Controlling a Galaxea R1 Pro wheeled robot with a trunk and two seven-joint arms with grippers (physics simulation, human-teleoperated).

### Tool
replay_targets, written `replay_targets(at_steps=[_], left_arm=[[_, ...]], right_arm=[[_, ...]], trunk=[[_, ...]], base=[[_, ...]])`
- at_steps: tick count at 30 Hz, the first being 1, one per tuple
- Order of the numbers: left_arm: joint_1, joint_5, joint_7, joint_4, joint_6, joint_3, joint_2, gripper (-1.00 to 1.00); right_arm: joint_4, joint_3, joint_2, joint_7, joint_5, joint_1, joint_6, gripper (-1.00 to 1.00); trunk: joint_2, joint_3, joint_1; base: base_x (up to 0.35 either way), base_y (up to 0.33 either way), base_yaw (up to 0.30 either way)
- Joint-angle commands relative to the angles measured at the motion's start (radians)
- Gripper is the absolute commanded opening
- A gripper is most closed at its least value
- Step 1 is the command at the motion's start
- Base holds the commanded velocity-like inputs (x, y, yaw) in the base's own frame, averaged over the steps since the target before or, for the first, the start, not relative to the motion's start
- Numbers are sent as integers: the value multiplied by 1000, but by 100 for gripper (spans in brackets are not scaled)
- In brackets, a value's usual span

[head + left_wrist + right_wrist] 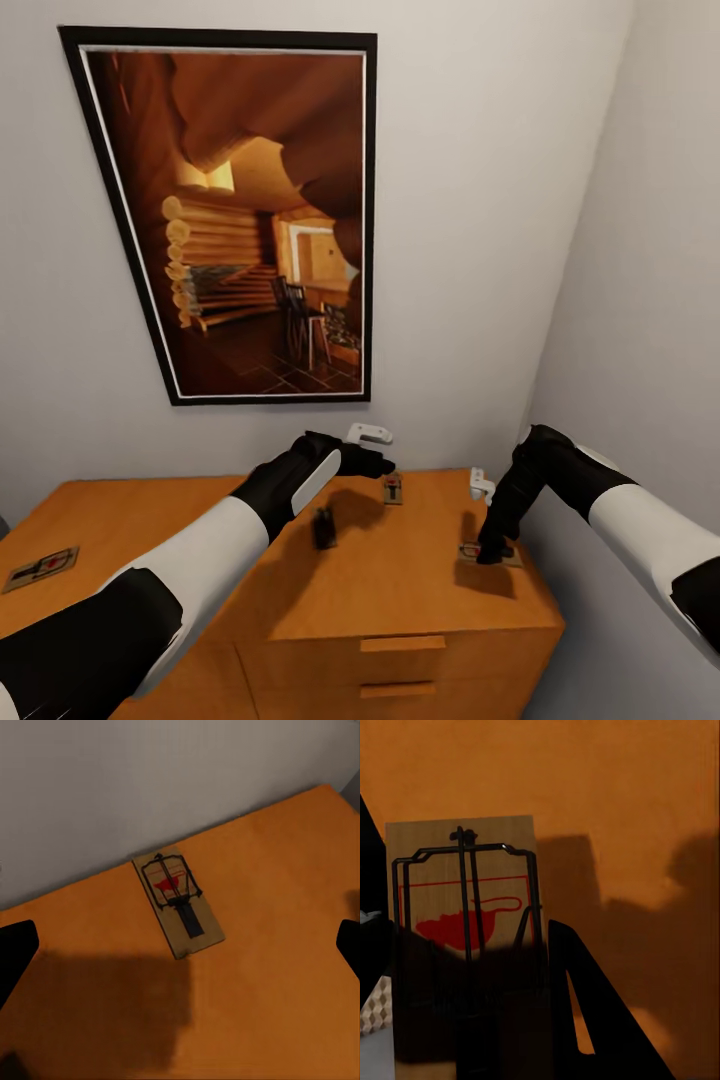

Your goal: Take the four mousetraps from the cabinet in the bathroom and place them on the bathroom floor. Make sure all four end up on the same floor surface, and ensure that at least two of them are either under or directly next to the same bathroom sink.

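Mousetraps lie on the orange-brown cabinet (pixel 400 590) top. One mousetrap (pixel 392 488) sits near the back wall, and my left gripper (pixel 374 463) hovers just above it. In the left wrist view this trap (pixel 178 904) lies flat between my spread fingers (pixel 16 951), so the left gripper (pixel 182 945) is open. My right gripper (pixel 492 550) is pressed down on a second mousetrap (pixel 512 558) near the cabinet's right edge. In the right wrist view the right gripper (pixel 465 926) is shut across that trap (pixel 465 870). A third mousetrap (pixel 40 568) rests far left.
A small dark flat thing (pixel 323 528) lies in my left arm's shadow; what it is I cannot tell. A framed picture (pixel 250 215) hangs on the wall behind. A side wall (pixel 650 300) stands close on the right. Drawer handles (pixel 402 643) show on the cabinet front.
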Motion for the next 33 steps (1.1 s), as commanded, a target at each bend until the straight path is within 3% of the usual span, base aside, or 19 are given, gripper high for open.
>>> replay_targets(at_steps=[1,13,19,22,24,25,27,29,33], left_arm=[[-1,0,-1,0,3,-1,0,100],[-1,-1,6,7,-1,-1,0,100],[0,8,97,8,-9,-2,0,100],[0,55,162,5,-10,-2,0,100],[0,152,230,1,-15,-6,0,100],[0,179,248,-1,-17,-7,0,100],[-1,270,328,-17,-21,-27,0,100],[-2,312,394,-42,-22,-51,0,100],[-3,362,489,-91,-22,-89,0,100]], right_arm=[[-2,4,-2,6,1,-1,16,-100],[-2,4,-1,6,1,-1,16,-100],[-2,4,-1,6,1,-1,16,-100],[-2,4,-1,6,1,-1,16,-100],[-2,4,-2,6,1,-1,16,-100],[-2,4,-2,6,1,-1,16,-100],[-2,4,-1,5,1,-1,16,-100],[-2,4,-2,4,1,-1,16,-100],[-2,4,-1,3,1,-1,16,-100]], trunk=[[-2,-2,1],[-2,-2,1],[-2,-2,1],[-2,-2,1],[-2,-2,1],[-2,-2,1],[-2,-2,1],[-2,-2,1],[-2,-2,1]], base=[[100,121,0],[17,20,0],[0,0,0],[0,0,0],[0,0,0],[0,0,0],[0,0,0],[0,0,0],[0,0,0]])
